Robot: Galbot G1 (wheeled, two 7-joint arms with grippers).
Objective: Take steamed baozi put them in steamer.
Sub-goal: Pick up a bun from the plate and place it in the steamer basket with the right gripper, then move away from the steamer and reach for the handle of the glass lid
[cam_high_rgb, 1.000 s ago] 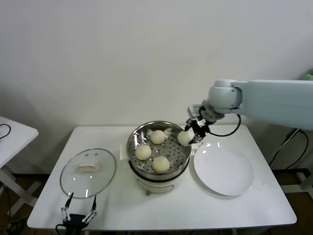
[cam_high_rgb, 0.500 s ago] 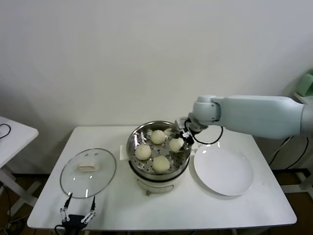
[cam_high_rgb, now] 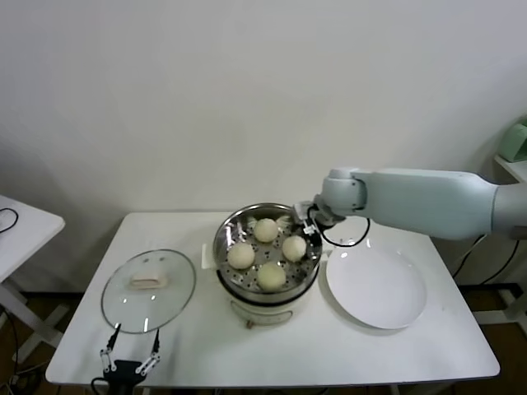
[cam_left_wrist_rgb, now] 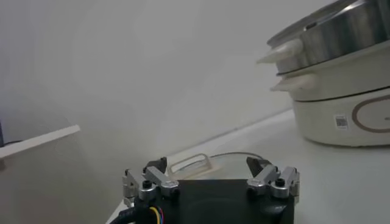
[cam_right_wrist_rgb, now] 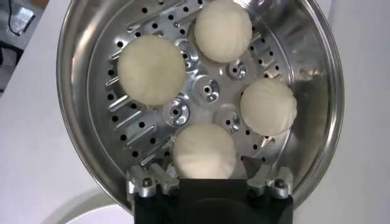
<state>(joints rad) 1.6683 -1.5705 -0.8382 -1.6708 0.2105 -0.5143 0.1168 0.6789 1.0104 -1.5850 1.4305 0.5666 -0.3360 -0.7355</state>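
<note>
Head view first: your right gripper (cam_high_rgb: 306, 230) is over the far right rim of the steamer (cam_high_rgb: 247, 217), and all four baozi (cam_high_rgb: 294, 247) sit on the perforated tray inside. The plate (cam_high_rgb: 376, 288) beside it on the bench (cam_high_rgb: 329, 354) holds nothing. The lid (cam_high_rgb: 148, 290) lies well to the left, and your left gripper (cam_high_rgb: 130, 354) is parked at the bench's near edge, just below that lid.

Left wrist view: left gripper (cam_left_wrist_rgb: 210, 179) spread wide with nothing between its fingers, the steamer's base (cam_left_wrist_rgb: 341, 109) off to one side.

Right wrist view: right gripper (cam_right_wrist_rgb: 207, 182) open, and the nearest baozi (cam_right_wrist_rgb: 204, 149) sits on the tray between its fingers, gripped by nothing. Three more ring the centre.

So you're at the release of the last bun, by my read. Next, lift straight up so the fingers don't drag that bun, then clear the rim.
</note>
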